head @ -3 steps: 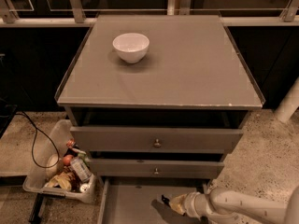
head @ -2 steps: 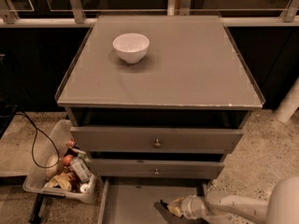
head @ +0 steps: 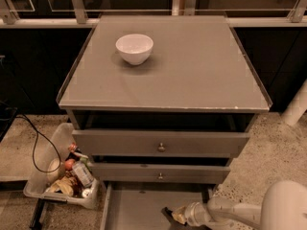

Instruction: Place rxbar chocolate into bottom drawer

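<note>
The bottom drawer (head: 136,206) is pulled out at the foot of the gray cabinet, its flat gray floor showing. My gripper (head: 173,214) reaches in from the lower right and hangs just over the drawer's right part. It is opening around the rxbar chocolate (head: 167,211), a small dark bar that sticks out to the left of the pale fingertips. The bar's lower end is just above the bottom edge of the view.
Two upper drawers with small knobs (head: 161,147) (head: 159,176) sit slightly open above. A white bowl (head: 134,48) stands on the cabinet top. A plastic bin of groceries (head: 64,174) and a black cable lie on the floor to the left. My white arm (head: 283,207) fills the lower right.
My gripper with the bar has shifted a little left and lower over the bottom drawer. More of my arm has come into view at the lower right.
</note>
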